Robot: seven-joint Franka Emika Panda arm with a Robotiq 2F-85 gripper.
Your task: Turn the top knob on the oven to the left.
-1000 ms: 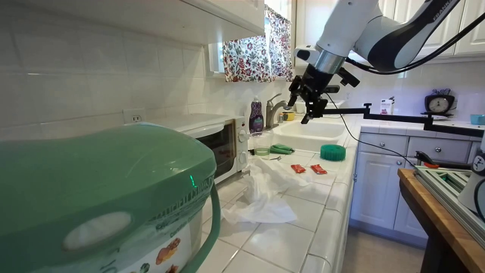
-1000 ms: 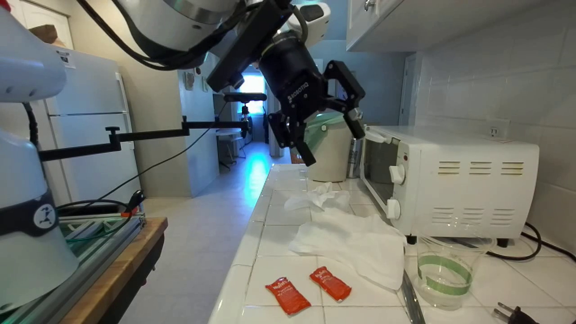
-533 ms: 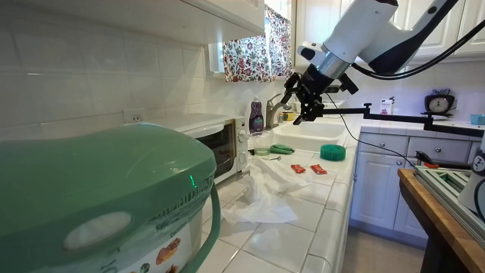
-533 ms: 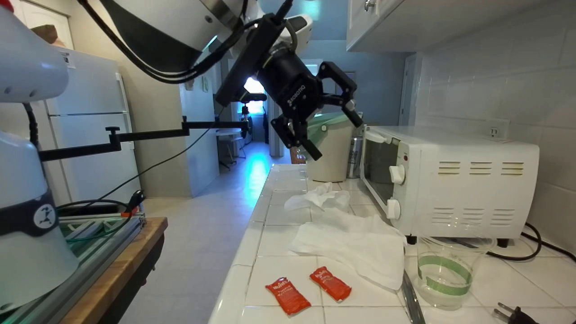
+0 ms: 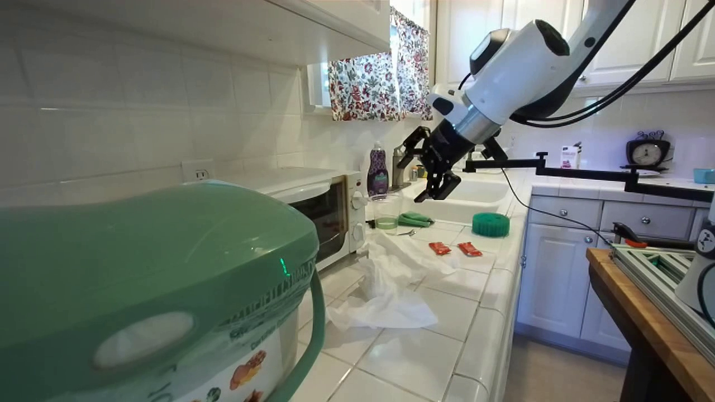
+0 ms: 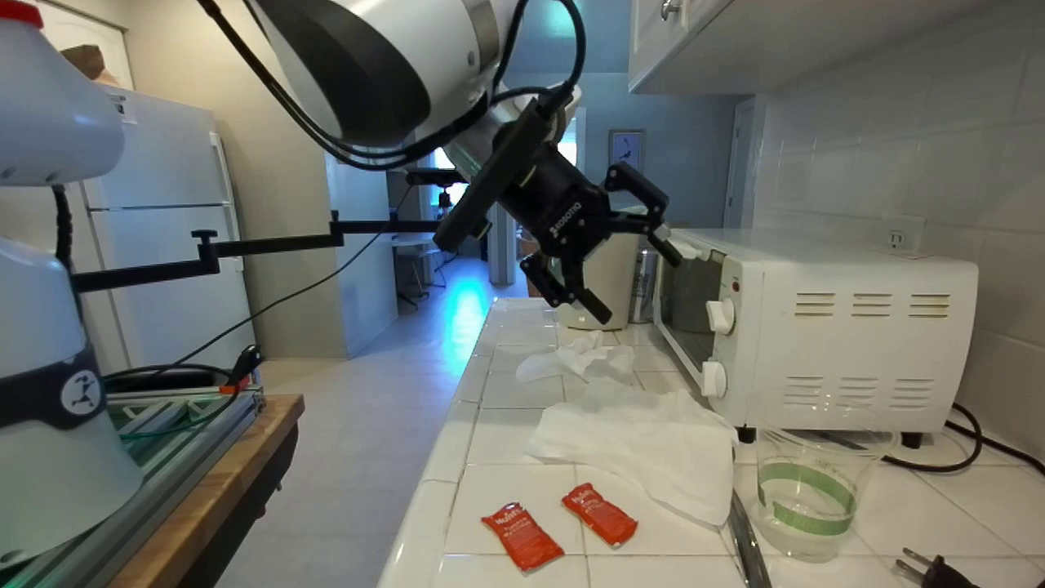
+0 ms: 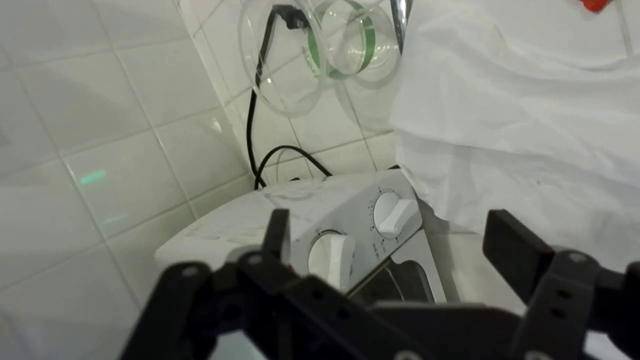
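Observation:
The white toaster oven [image 6: 857, 327] stands against the tiled wall and also shows in an exterior view [image 5: 354, 187]. Its top knob [image 6: 721, 316] sits above a second white knob [image 6: 713, 380] on the front panel. In the wrist view the top knob [image 7: 331, 257] is the nearer, larger one, partly covered by a finger; the lower knob [image 7: 395, 215] is farther off. My gripper [image 6: 637, 282] is open and empty, tilted down in front of the oven and apart from the knobs. Its fingers spread wide in the wrist view [image 7: 395, 240].
A clear cup [image 6: 808, 490], a white cloth [image 6: 645, 441] and two red packets [image 6: 522, 535] lie on the counter near the oven. A green-lidded bin [image 5: 167, 268] stands beyond the oven. A wall cabinet [image 6: 800, 41] hangs above.
My gripper has moved toward the oven and lower over the last half second, after a smaller shift before that. It has stayed open. The knobs look unmoved.

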